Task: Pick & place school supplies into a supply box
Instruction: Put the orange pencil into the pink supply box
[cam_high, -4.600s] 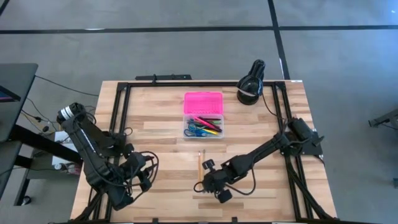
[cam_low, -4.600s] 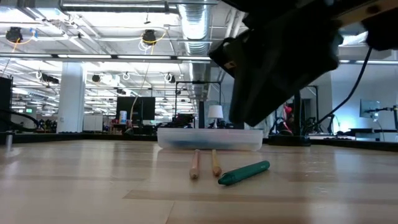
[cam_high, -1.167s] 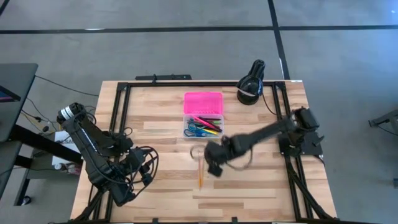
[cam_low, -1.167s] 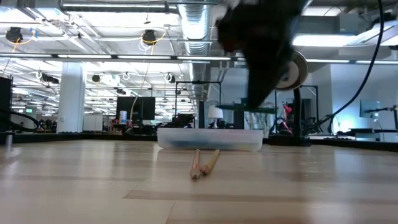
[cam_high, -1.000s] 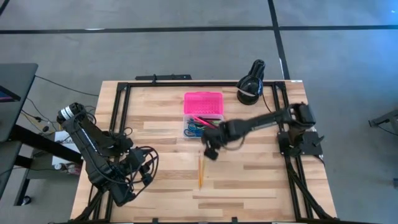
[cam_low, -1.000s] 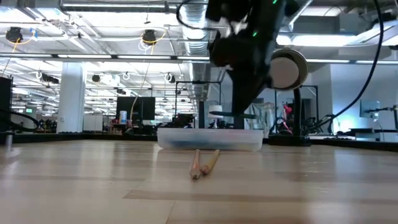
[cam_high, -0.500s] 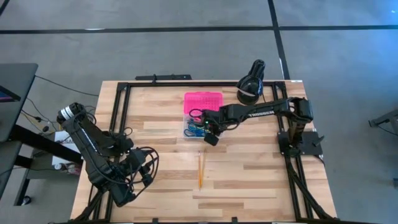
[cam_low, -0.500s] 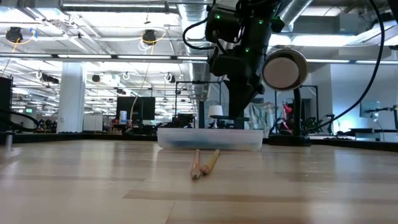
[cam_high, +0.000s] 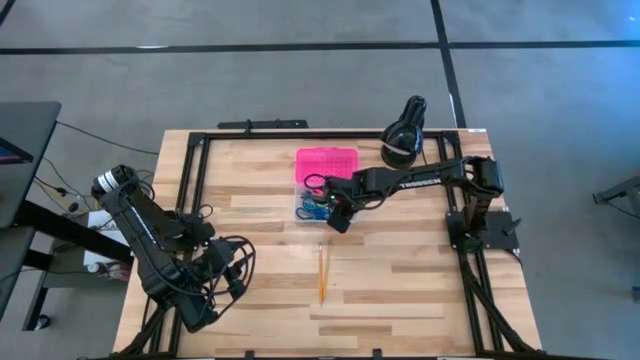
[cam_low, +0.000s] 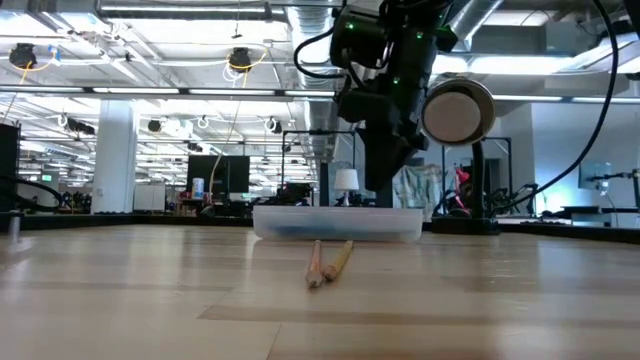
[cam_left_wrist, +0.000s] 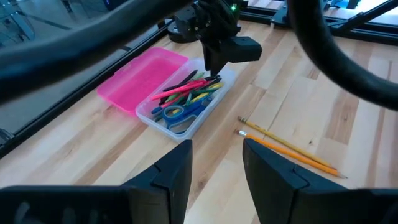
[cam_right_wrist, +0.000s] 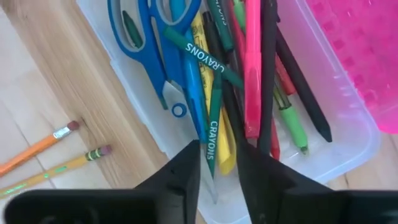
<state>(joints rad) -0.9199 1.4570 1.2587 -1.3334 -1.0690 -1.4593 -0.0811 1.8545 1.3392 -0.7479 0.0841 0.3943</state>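
"CRAYONS" – apparently twice – on green crayons (cam_right_wrist: 214, 134) in supply box (cam_right_wrist: 354, 155).

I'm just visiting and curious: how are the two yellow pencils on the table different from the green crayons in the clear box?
The two pencils lie loose on the bare wooden table, outside the supply box; the green crayons lie inside it, piled among pens and blue scissors. The pencils are yellow-orange with eraser ends; the crayons are dark green with printed lettering. Both are thin sticks lying flat.
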